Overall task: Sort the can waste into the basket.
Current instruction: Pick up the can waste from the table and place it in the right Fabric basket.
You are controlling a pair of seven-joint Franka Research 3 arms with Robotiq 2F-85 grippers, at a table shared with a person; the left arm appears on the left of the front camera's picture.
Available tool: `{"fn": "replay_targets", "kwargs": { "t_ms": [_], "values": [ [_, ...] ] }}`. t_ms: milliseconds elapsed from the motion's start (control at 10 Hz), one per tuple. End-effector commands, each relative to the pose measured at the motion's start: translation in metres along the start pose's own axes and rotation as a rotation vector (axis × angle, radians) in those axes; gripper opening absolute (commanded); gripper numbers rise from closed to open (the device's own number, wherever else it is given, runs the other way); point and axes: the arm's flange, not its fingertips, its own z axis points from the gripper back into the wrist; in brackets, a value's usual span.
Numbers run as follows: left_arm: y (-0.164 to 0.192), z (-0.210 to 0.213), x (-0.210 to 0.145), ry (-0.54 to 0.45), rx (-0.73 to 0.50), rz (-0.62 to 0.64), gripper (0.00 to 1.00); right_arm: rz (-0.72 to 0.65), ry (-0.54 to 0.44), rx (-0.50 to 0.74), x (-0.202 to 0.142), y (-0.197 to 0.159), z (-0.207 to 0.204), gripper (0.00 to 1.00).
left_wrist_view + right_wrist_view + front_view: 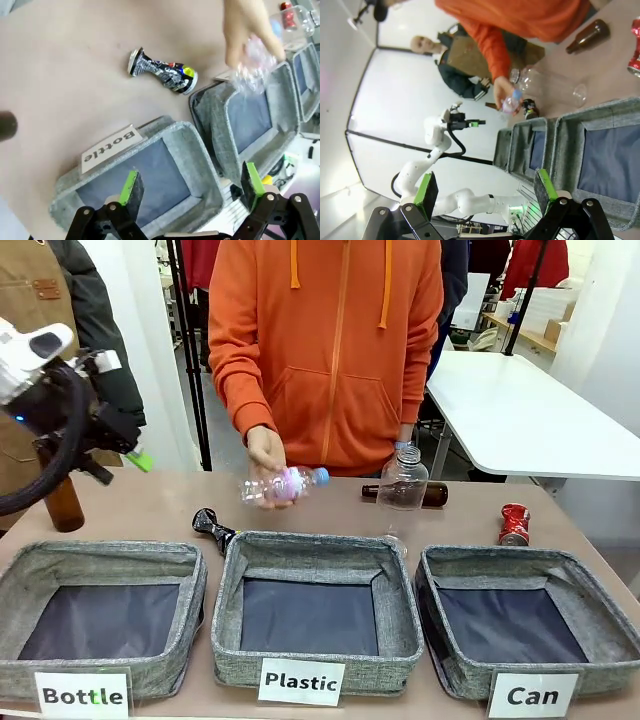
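The red can (514, 524) sits near the table's right edge, just behind the Can basket (500, 557). The black can (210, 527) lies on its side behind the gap between the Bottle bin (100, 552) and the Plastic bin (310, 543), well apart from the basket.

The left gripper (191, 184) hangs over the Bottle bin, jaws wide and empty. The right gripper (485, 189) is wide and empty too, above the basket's side of the table.

The person's hand (265, 452) holds a plastic bottle (285, 485) near the black can, so a left-arm reach could meet it. Crushed metal grips unevenly, and a slip mid-carry would likely drop that can into the wrong bin. A careless nudge might send the red can off the right edge.
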Motion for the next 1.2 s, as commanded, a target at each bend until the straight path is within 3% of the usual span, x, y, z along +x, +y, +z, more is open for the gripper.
{"fn": "replay_targets", "kwargs": {
  "t_ms": [0, 300, 600, 800, 900, 1100],
  "values": [
    [0.015, 0.043, -0.002, -0.015, -0.098, 0.022, 1.00, 0.028, 0.002, 0.010, 0.002, 0.001, 0.002, 1.00],
    [0.047, 0.114, -0.074, -0.067, -0.328, -0.011, 1.00, 0.028, 0.002, 0.010, 0.002, 0.001, 0.002, 1.00],
    [0.066, 0.129, -0.127, -0.189, -0.405, -0.016, 1.00, 0.028, 0.002, 0.010, 0.002, 0.001, 0.002, 1.00],
    [0.062, 0.122, -0.125, -0.159, -0.408, -0.039, 1.00, 0.028, 0.002, 0.010, 0.002, 0.001, 0.002, 1.00],
    [0.057, 0.122, -0.119, -0.220, -0.353, -0.030, 1.00, 0.028, 0.002, 0.010, 0.002, 0.001, 0.002, 1.00],
    [0.031, 0.107, -0.097, -0.178, -0.274, -0.090, 1.00, 0.028, 0.002, 0.010, 0.002, 0.001, 0.002, 1.00]
  ]
}}
